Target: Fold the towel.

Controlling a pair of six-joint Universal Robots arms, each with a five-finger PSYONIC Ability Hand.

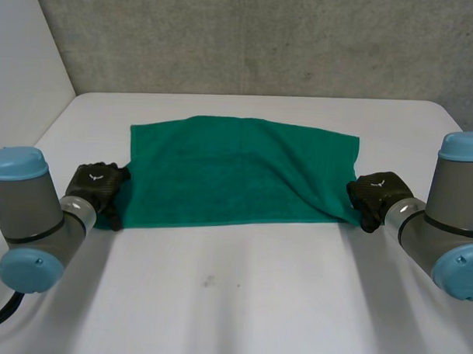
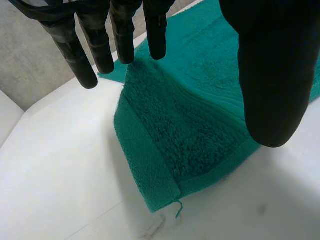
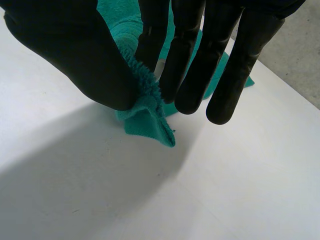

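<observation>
**Right hand (image 3: 75, 60) pinches towel (image 1: 237, 173) corner, left hand (image 1: 96, 186) loose**

Right thumb and fingers (image 3: 187, 65) squeeze the bunched lower-right corner. Left fingers (image 2: 102, 45) are straight, thumb apart, at the lower-left corner without gripping. The green towel lies spread mid-frame on the white table (image 1: 240, 301).

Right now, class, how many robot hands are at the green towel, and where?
2. The left hand is at the near left corner of the towel, fingers open; the right hand pinches its near right corner.
</observation>
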